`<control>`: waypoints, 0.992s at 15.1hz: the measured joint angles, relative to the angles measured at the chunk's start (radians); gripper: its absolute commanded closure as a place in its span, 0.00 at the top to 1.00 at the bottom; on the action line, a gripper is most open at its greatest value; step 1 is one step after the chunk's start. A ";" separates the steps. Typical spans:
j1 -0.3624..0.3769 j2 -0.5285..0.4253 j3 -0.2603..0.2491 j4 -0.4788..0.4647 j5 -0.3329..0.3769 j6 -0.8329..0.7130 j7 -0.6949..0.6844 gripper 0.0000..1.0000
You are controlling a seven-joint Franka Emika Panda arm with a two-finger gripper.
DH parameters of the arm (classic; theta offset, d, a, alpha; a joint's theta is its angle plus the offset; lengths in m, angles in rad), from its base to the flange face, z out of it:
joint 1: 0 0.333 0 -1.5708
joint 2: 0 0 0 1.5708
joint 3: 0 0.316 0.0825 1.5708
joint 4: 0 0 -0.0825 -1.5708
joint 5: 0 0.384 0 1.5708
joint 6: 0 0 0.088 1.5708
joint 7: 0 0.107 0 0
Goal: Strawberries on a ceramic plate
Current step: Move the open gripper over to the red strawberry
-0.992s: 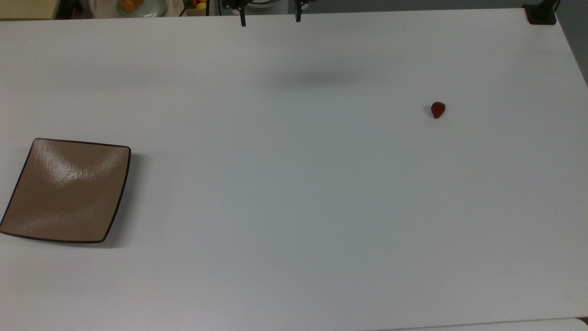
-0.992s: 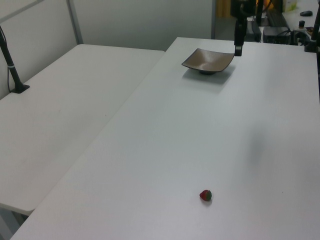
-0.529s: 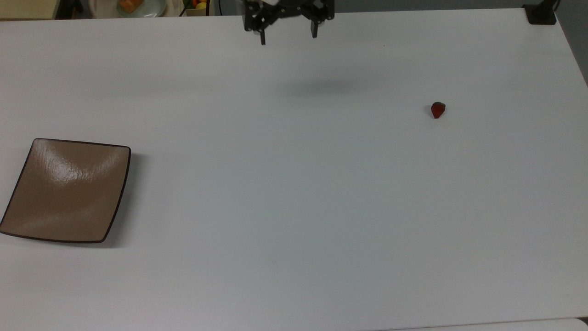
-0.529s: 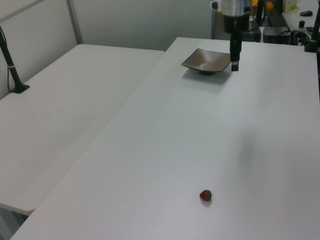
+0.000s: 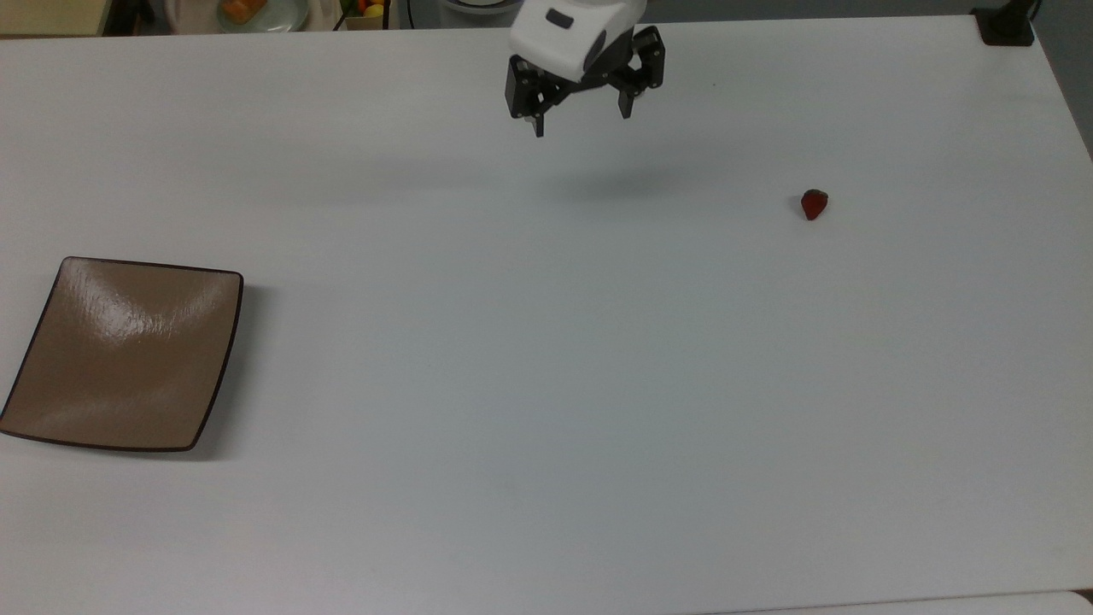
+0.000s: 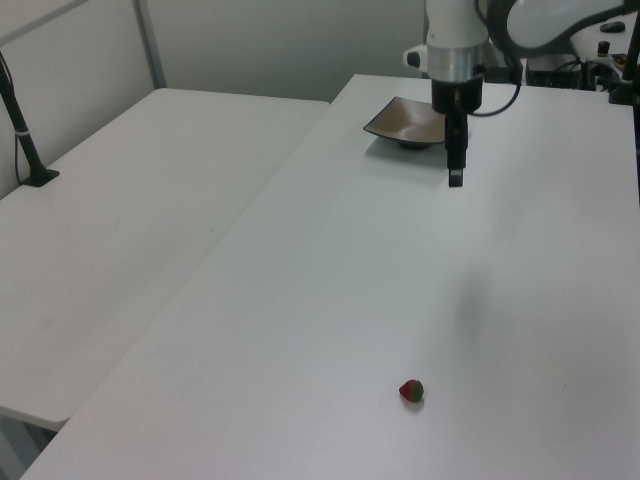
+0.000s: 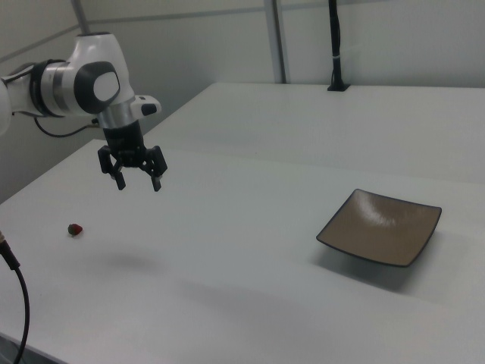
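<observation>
A: What step is this? Gripper [image 5: 582, 122] is hanging top-centre of the top view, jaws wide apart, holding nothing.

B: Reach phase, I'd say. Strawberry [image 5: 814, 204] is sitting at the right on the worktop [image 5: 546, 384], plate [image 5: 128, 354] far left. Next it's needing a sideways move, then a drop. Nothing's blocking; a black post [image 6: 22, 125] is standing well off.

One strawberry [image 5: 814, 204], small, dark red with a green leafy cap, lies on its side on the bare white table [image 5: 546, 384] at about 2 o'clock from the centre of the top view. The ceramic plate [image 5: 126, 354], glossy tan-brown, square with a thin dark rim and slightly curved-in sides, sits flat and empty at about 8 o'clock in the top view. The two are well apart, the strawberry at about 2 o'clock from the plate.
</observation>
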 measured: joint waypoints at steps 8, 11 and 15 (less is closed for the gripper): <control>0.007 0.059 0.051 -0.015 0.000 0.044 0.004 1.00; 0.009 0.059 0.098 -0.015 0.001 0.044 0.022 1.00; 0.013 0.060 0.172 -0.013 0.001 0.062 0.157 1.00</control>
